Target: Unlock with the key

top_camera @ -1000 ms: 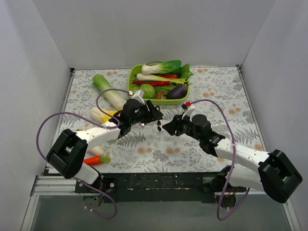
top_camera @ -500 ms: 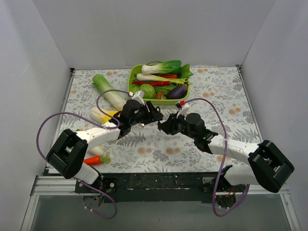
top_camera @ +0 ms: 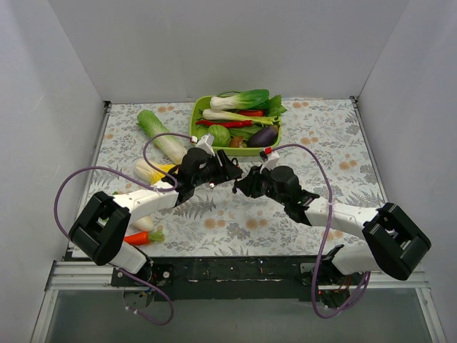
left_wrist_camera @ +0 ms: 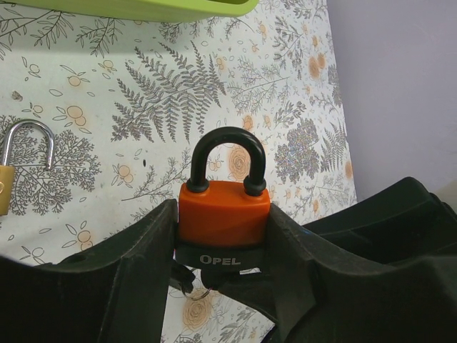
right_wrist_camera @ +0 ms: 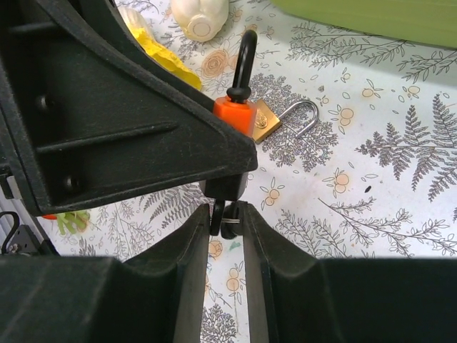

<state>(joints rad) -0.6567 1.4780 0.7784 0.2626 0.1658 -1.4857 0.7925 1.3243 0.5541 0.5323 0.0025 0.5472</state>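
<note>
Steady now: the left end effector clamps the orange padlock keyway-down, so the right end effector is closing around the key beneath, seemingly to turn it.

Brass padlock runs off the left wrist view at nine o'clock, with only its shackle and a sliver of body showing. The orange padlock has its base buried in the left gripper. At six o'clock under it, the key keeps its blade out of sight. From overhead it's too small to tell.
</note>
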